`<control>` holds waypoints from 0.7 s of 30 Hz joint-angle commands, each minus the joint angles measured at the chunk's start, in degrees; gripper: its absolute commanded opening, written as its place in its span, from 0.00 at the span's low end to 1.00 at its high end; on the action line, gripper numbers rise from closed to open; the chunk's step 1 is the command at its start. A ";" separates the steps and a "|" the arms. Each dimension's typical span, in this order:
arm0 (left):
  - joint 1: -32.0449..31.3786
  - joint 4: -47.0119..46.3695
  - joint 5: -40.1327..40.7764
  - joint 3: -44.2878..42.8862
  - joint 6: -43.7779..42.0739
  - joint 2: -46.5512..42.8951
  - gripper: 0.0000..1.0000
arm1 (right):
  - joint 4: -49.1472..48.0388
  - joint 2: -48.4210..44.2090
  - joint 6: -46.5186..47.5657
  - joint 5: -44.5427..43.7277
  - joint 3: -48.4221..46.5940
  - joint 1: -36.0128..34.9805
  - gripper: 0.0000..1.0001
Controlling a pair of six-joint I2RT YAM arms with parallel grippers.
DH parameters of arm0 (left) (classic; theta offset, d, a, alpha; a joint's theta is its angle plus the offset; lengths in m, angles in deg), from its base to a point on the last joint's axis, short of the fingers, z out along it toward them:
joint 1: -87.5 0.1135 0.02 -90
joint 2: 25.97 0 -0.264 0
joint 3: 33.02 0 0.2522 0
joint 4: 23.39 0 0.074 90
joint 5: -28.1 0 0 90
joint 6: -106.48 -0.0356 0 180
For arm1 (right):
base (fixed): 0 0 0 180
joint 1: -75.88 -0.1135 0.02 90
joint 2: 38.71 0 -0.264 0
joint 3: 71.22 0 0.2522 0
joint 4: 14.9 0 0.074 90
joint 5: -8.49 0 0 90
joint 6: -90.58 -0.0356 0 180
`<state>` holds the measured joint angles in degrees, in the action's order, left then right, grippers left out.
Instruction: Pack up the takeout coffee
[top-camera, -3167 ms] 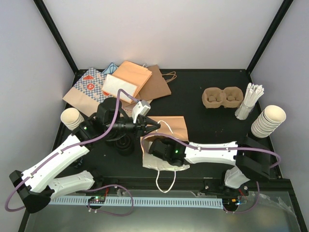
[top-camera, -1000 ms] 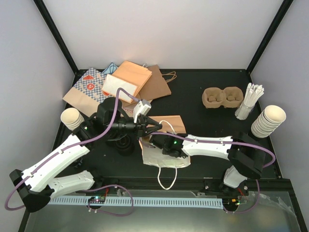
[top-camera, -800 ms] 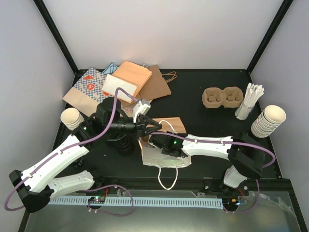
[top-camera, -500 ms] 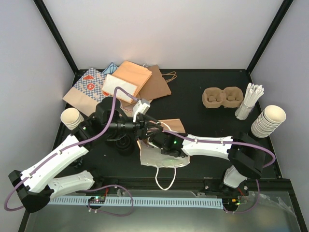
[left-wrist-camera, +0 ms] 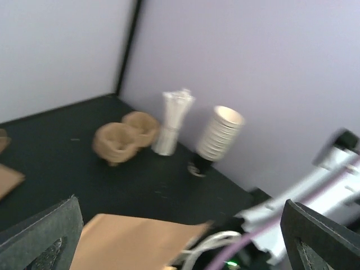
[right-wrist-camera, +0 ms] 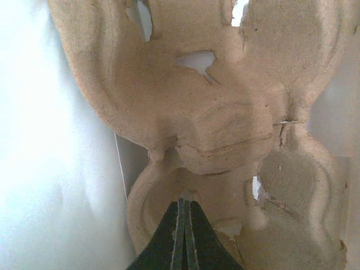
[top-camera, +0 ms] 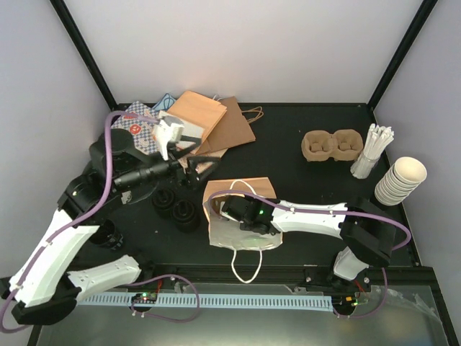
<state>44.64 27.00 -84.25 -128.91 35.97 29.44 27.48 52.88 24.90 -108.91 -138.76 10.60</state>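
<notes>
Black counter: inside the white paper bag the pulp carrier touches the shut right claw; left claw, left of the bag, gapes empty. Best seat it flat, deep inside.

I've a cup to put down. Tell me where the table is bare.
Bare: the back strip between bag pile and back carrier; also between that carrier and right arm. Crowded: the left, with bags, lids and left gripper.

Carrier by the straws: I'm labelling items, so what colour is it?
The carrier is light brown, clearest in the top external view.
</notes>
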 commanded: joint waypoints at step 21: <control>23.28 5.10 -4.08 -5.93 -8.08 39.38 0.11 | -0.12 -1.37 -0.48 1.67 -0.85 -2.60 0.01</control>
<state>68.97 31.21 -86.15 -131.18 30.39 65.01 27.53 52.78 24.96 -107.58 -138.76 10.14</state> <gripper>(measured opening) 0.128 0.027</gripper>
